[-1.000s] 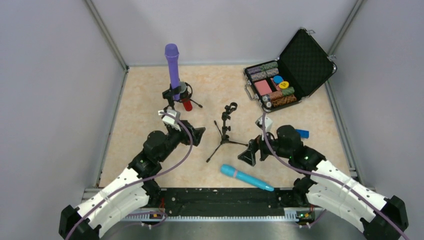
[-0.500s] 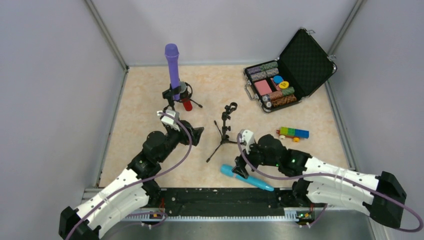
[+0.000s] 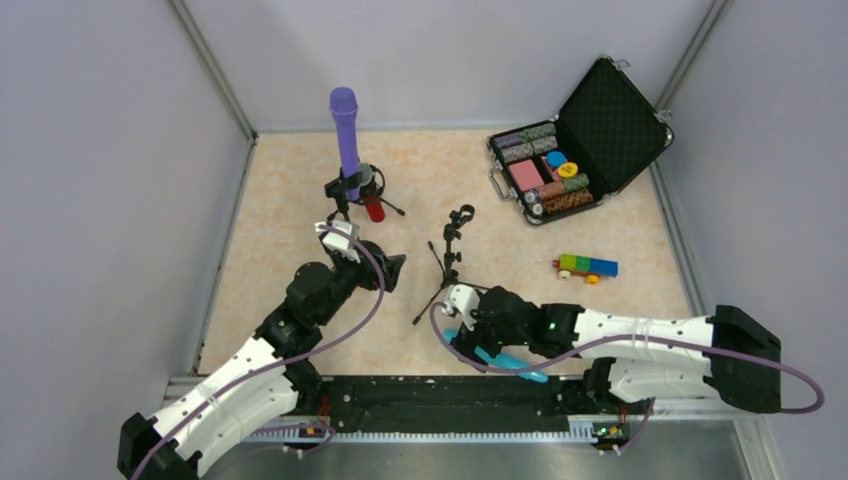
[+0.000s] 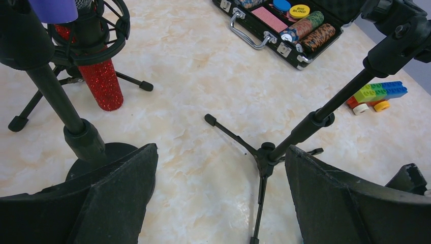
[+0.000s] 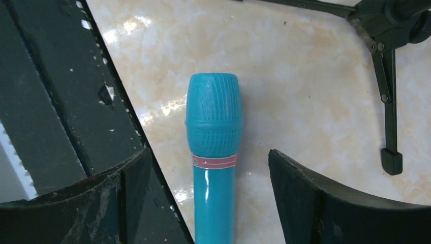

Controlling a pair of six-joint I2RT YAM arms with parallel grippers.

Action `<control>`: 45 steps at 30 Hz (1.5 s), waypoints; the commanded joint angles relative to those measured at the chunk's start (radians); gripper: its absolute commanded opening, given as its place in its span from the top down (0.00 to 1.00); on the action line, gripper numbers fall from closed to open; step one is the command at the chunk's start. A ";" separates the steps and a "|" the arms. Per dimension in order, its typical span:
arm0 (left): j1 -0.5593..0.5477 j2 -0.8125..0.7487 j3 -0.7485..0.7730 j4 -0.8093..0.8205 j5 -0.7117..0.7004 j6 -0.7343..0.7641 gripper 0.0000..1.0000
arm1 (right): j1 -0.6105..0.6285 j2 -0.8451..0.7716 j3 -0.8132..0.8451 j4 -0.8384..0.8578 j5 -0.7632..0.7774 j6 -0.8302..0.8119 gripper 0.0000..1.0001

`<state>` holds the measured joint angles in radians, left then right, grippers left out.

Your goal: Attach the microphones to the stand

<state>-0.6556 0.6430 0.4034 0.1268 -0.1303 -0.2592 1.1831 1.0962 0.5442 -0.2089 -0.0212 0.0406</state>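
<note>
Jaws of right end effector (image 5: 207,155) straddle blue microphone (image 5: 213,117), open, untouching; left end effector (image 4: 219,150) gapes empty.

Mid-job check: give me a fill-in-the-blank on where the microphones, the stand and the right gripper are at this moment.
1. The tallest microphone, upright at the back left, is coloured ____.
2. The blue microphone lies on the table inside the right gripper, whose jaws are ____.
3. The clip on the middle tripod stand is ____.
Missing words: purple; open; empty.
</note>
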 commanded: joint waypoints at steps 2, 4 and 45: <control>-0.001 -0.019 0.006 0.018 -0.028 0.021 0.01 | 0.046 0.093 0.087 -0.050 0.091 -0.020 0.20; -0.001 -0.023 0.008 0.014 -0.035 0.021 0.01 | 0.060 0.138 0.108 -0.075 0.112 -0.020 0.22; -0.001 -0.125 -0.008 -0.075 -0.140 0.105 0.01 | 0.142 0.445 0.321 -0.123 0.258 0.051 0.18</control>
<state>-0.6556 0.5381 0.4026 0.0296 -0.2546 -0.1680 1.3136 1.6081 0.8764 -0.3119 0.2047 0.0643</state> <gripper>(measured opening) 0.991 0.814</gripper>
